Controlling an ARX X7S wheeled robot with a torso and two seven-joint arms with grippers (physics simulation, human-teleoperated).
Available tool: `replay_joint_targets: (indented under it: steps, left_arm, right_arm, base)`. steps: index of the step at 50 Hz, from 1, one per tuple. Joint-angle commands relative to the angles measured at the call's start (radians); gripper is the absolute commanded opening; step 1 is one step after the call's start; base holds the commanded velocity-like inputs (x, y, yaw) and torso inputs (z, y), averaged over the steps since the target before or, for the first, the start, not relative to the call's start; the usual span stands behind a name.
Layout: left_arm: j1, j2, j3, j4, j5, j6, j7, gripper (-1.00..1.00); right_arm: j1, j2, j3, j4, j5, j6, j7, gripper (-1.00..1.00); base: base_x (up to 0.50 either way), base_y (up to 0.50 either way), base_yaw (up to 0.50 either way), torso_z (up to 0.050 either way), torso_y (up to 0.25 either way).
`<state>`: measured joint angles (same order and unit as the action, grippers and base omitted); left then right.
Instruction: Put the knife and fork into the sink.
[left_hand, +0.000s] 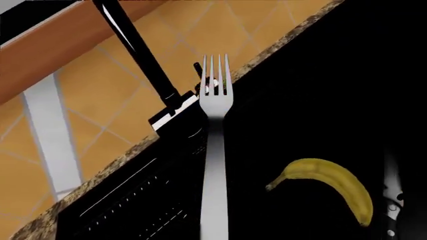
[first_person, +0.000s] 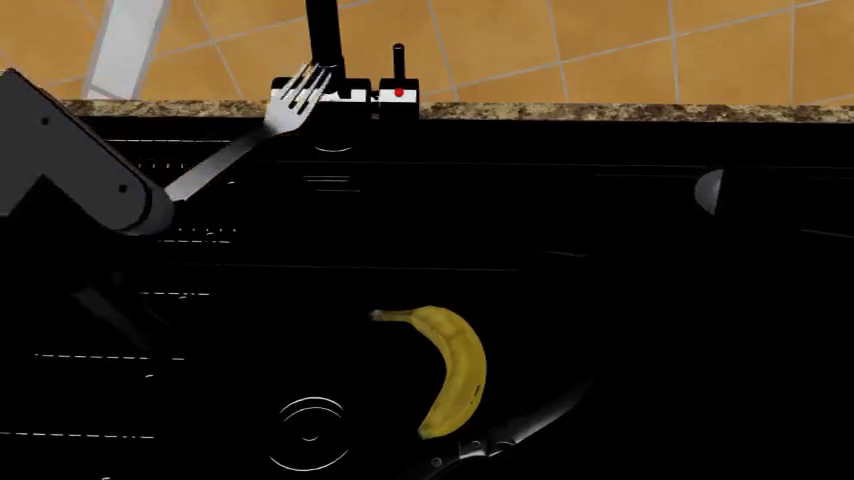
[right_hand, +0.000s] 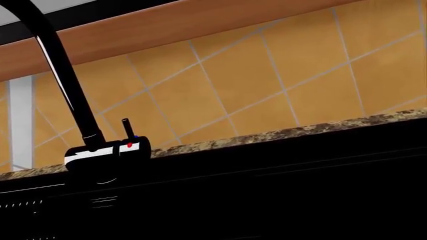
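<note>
The silvery fork (first_person: 254, 135) hangs in the air over the left of the black sink (first_person: 601, 300), its tines up by the tap base. My left gripper (first_person: 178, 190) is shut on the fork's handle; in the left wrist view the fork (left_hand: 215, 150) runs straight out from my unseen jaws. The dark knife (first_person: 501, 440) lies in the basin just below the banana, and its riveted handle (left_hand: 392, 195) shows at the edge of the left wrist view. Only a grey part of my right arm (first_person: 710, 190) shows; its fingers are lost against the black.
A yellow banana (first_person: 454, 370) lies in the basin beside the ringed drain (first_person: 310, 432). The black tap (first_person: 320, 40) and its lever (first_person: 398, 70) stand at the back rim, against a speckled counter edge (first_person: 601, 110) and an orange tiled wall (right_hand: 267, 75).
</note>
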<state>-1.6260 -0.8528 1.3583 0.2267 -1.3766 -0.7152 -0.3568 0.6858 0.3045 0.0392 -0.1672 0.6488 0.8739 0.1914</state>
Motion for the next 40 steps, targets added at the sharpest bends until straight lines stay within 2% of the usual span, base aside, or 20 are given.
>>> replay_joint_targets:
  steps: [1, 16, 24, 40]
  left_arm:
    - [0.020, 0.048, 0.049, 0.019, 0.054, -0.020, 0.039, -1.00]
    - [0.052, 0.165, 0.046, -0.053, 0.055, 0.021, 0.098, -1.00]
    - [0.078, 0.274, 0.053, -0.198, 0.097, 0.064, 0.150, -1.00]
    - [0.160, 0.504, 0.025, -0.550, 0.075, 0.138, 0.245, -1.00]
  right_arm:
    - [-0.003, 0.001, -0.001, 0.004, 0.003, -0.007, 0.001, 1.00]
    - [0.003, 0.002, -0.009, 0.007, 0.008, -0.008, 0.005, 1.00]
    - [0.006, 0.004, -0.009, -0.005, 0.016, -0.001, 0.012, 1.00]
    - [-0.008, 0.010, -0.005, -0.028, 0.029, 0.002, 0.022, 1.00]
  base:
    - [0.00, 0.00, 0.00, 0.000, 0.000]
    - [0.00, 0.00, 0.00, 0.000, 0.000]
    - [0.00, 0.00, 0.00, 0.000, 0.000]
    - [0.00, 0.00, 0.00, 0.000, 0.000]
